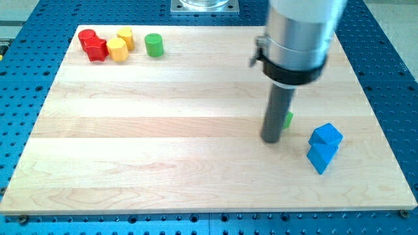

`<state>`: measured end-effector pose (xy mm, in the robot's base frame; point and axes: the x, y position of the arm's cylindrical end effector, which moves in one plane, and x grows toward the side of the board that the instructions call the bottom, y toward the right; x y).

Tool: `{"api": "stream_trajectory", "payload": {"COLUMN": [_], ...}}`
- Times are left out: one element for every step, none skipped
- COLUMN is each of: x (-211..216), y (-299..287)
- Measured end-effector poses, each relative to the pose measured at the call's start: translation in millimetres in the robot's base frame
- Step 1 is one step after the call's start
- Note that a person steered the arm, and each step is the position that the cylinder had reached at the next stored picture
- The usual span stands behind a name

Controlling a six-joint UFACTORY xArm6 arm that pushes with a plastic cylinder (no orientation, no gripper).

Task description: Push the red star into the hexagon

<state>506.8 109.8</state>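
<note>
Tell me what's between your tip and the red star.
In the camera view, only bare wooden board lies between my tip and the red star at the view's top left. No block sits on that stretch.

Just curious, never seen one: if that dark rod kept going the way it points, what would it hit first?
The wooden board: my tip points straight down and seems to rest on it. A green block sits just beside it.

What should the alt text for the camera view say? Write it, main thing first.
My tip rests on the wooden board at the view's right, hiding most of a green block, with two touching blue blocks beside it. Far off at top left cluster the red star, a red cylinder, a yellow hexagon, another yellow block and a green cylinder.
</note>
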Motion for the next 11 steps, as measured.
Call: {"api": "stream_trajectory", "payload": {"x": [-39.3,-65.8,-12.4,-7.4,-5.1,-22.8,-61.8,-71.4,-172.6,-244.8,-235.6], "y": [-78.9,-5.2,19.7,-20.5,-175.4,-326.0,-412.9,-414.8,-394.2,-374.0,-312.3]}}
